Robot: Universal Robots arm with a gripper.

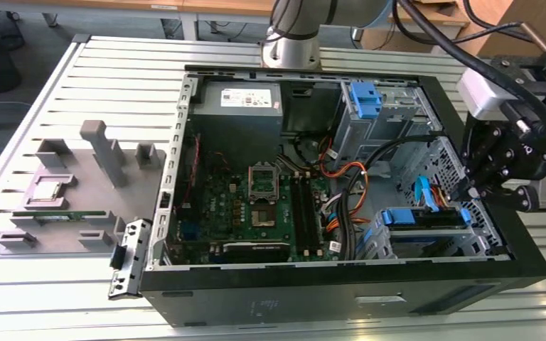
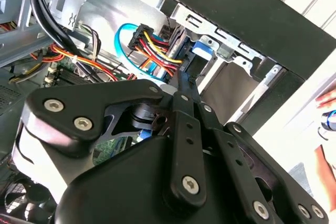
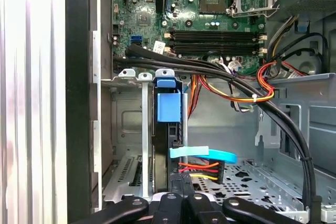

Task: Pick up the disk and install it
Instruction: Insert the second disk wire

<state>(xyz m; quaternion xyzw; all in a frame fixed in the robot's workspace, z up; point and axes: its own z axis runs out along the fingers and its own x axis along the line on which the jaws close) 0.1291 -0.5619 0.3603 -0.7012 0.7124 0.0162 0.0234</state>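
Hovering: tool [image 1: 477,190] beside drive cage | jaws nearly closed, empty | disk [image 3: 169,145] seated in cage [image 3: 143,129]

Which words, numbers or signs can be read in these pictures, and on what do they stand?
No text is legible in these pictures.
Label on the power supply: print too small to read.
White sticker on the motherboard: too small to read.
The disk, edge-on in its bay: no label face visible.
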